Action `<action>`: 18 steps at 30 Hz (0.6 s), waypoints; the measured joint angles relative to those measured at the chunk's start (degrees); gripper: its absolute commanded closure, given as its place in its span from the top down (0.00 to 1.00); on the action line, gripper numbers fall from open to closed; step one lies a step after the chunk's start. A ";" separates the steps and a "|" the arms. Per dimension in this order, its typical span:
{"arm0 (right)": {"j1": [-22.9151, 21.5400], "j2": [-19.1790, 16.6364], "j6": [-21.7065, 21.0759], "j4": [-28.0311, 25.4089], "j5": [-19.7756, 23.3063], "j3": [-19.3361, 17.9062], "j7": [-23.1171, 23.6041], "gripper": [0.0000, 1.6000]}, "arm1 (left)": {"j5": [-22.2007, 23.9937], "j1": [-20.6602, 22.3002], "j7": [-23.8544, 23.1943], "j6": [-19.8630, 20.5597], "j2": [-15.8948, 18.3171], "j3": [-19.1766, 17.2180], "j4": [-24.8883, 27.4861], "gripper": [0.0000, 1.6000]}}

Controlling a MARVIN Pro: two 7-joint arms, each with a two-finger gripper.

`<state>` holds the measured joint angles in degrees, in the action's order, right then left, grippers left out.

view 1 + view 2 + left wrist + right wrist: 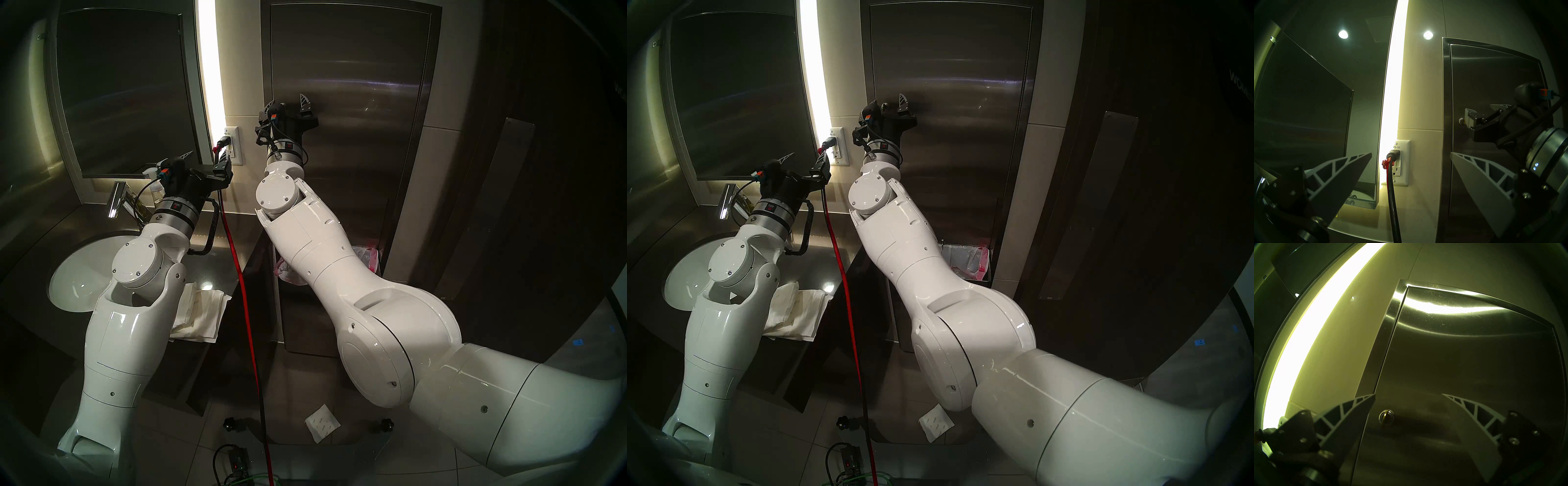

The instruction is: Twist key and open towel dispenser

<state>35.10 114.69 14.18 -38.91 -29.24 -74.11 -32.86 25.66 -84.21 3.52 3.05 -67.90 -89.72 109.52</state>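
Brushed steel fills the upper middle of the head view: the towel dispenser (366,142) is a tall narrow cabinet set in the wall, its door panel flush in the frame. Low on the door's left edge sits the round lock (1386,417) with the key (1385,417) in it, brass-coloured, its bow seen edge-on and standing close to upright in the right wrist view. The right gripper (1407,395) is raised to the door with its fingers set apart, one on each side of the lock; the left-hand finger (1349,414) lies just beside the lock, the other one well off to the far side. Neither finger touches the key as far as the wrist view shows (from the left wrist view the near fingertip overlaps the lock, so contact cannot be judged there). The left gripper (203,163) hovers over the sink counter (217,244) with its fingers spread wide and nothing between them, pointing toward the wall outlet (1403,162), where a black plug with a red cord (244,305) is seated. A mirror (125,91) and a bright vertical light strip (212,61) lie left of the cabinet. Folded paper towels (200,312) rest on the counter edge beside the white basin (78,271). One loose towel (321,428) lies on the floor tiles.
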 measured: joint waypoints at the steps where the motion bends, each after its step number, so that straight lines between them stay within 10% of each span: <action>1: -0.38 0.03 0.23 0.71 0.00 -0.17 -0.18 1.00 | 0.00 0.00 0.01 0.00 0.00 0.00 0.00 1.00; 8: -2.38 0.13 1.75 4.85 -0.01 -0.96 -1.19 0.91 | 0.02 0.00 0.02 -0.01 0.02 0.02 0.00 1.00; 9: -2.79 0.14 2.09 5.73 -0.01 -1.13 -1.37 0.71 | 0.02 0.00 0.03 -0.01 0.03 0.02 0.00 1.00; 18: -5.26 0.38 3.88 10.40 -0.02 -1.78 -1.88 0.49 | 0.04 0.00 0.05 -0.02 0.05 0.04 0.00 1.00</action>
<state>29.84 115.08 18.06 -28.50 -29.26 -75.90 -34.74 25.70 -84.21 3.57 3.04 -67.86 -89.68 109.52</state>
